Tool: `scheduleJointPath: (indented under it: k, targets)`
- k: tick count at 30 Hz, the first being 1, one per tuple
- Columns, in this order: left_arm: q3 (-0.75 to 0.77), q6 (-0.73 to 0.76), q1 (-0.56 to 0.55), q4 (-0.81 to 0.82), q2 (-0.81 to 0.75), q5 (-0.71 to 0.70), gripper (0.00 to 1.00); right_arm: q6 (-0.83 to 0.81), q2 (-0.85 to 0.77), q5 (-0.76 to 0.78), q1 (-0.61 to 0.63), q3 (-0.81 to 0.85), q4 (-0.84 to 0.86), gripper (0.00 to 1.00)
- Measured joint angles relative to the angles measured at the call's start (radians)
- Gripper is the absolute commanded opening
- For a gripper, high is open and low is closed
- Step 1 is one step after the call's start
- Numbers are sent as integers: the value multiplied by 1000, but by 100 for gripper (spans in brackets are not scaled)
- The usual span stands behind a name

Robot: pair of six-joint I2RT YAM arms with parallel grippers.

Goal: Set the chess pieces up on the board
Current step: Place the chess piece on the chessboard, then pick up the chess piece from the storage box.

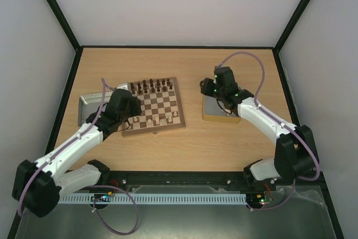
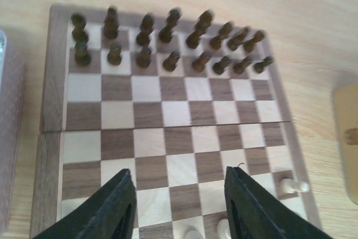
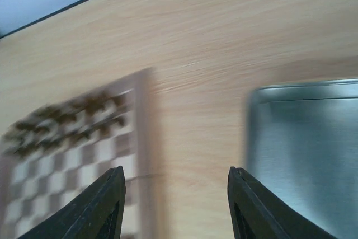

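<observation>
The board (image 1: 154, 106) lies left of centre, with dark pieces along its far rows. A few cream chess pieces (image 1: 169, 119) stand near its front right corner. In the left wrist view two cream pieces (image 2: 193, 232) peek in at the bottom edge and one pawn (image 2: 293, 185) stands upright by the right border. My left gripper (image 2: 179, 180) hangs open over the near squares of the board (image 2: 168, 116), nothing between its fingers; from above the left gripper (image 1: 131, 117) is at the board's near left. My right gripper (image 3: 176, 174) is open and empty over bare table, between the blurred board (image 3: 72, 149) and a tin.
A metal tin (image 1: 89, 104) lies left of the board. A second tin (image 1: 221, 110) sits to the board's right under the right gripper (image 1: 210, 87); its inside (image 3: 307, 144) looks bare where it shows. Black frame rails border the table.
</observation>
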Motion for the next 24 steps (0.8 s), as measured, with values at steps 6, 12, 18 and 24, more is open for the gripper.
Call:
scheduleJointPath:
  k: [6, 12, 18, 24]
  targets:
    - [-13, 30, 0, 44, -146, 69, 52, 51, 106, 156, -148, 6, -82, 46]
    - [-19, 37, 0, 59, -164, 124, 52, 57, 224, 219, -216, 9, -112, 38]
    - [-19, 41, 0, 61, -159, 148, 52, 27, 317, 284, -240, 55, -125, 27]
    - [-25, 42, 0, 64, -149, 158, 53, -17, 396, 320, -240, 117, -134, 24]
